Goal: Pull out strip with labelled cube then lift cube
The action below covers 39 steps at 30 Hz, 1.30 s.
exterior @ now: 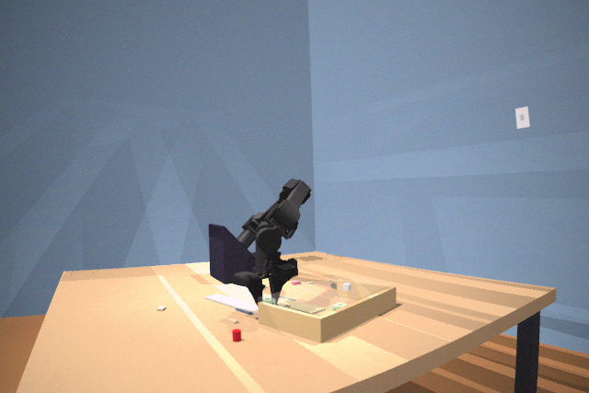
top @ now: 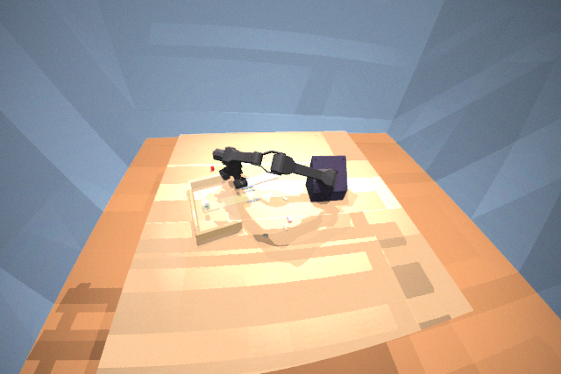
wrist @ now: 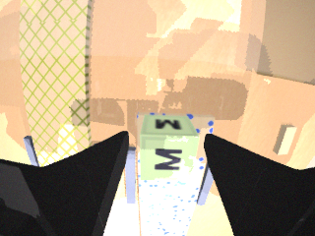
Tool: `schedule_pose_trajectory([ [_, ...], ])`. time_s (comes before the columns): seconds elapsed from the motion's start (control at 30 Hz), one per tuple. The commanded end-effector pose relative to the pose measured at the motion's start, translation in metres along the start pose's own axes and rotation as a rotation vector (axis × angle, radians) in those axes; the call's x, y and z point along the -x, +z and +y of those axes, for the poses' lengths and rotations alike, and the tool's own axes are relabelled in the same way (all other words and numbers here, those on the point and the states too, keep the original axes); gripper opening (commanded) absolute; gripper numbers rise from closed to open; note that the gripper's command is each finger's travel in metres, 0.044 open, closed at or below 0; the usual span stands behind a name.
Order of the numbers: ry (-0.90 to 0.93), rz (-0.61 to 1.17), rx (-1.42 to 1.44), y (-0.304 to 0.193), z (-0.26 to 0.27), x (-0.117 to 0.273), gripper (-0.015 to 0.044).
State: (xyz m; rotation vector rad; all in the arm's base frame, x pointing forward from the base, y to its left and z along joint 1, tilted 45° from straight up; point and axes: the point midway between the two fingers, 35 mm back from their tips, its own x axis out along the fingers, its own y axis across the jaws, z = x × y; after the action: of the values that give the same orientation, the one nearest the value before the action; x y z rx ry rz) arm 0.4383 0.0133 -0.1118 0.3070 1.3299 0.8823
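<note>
While partly open, the jaws (top: 231, 181) (exterior: 269, 304) flank the green M cube (exterior: 269, 300) (wrist: 168, 147)

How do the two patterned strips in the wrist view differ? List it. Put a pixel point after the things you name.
The dotted strip (wrist: 169, 206) has blue specks; the crosshatched strip (wrist: 55, 69) has yellow-green lines. The dotted strip bears the green cube marked M (wrist: 168, 157); no cube shows on the visible part of the crosshatched strip. Both are long, flat and pale-based.
</note>
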Motion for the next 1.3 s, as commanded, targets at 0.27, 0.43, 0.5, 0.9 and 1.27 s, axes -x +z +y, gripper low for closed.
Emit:
schedule_pose_trajectory([
  [0.27,0.001,0.001,0.0,0.0,0.0,-0.002,0.0145],
  [0.43,0.001,0.001,0.0,0.0,0.0,-0.002,0.0111],
  [0.5,0.001,0.001,0.0,0.0,0.0,-0.002,0.0059],
  [0.9,0.002,0.003,-0.007,-0.028,0.015,0.023,0.0],
  [1.27,0.005,0.004,-0.012,-0.053,0.03,0.041,0.0],
])
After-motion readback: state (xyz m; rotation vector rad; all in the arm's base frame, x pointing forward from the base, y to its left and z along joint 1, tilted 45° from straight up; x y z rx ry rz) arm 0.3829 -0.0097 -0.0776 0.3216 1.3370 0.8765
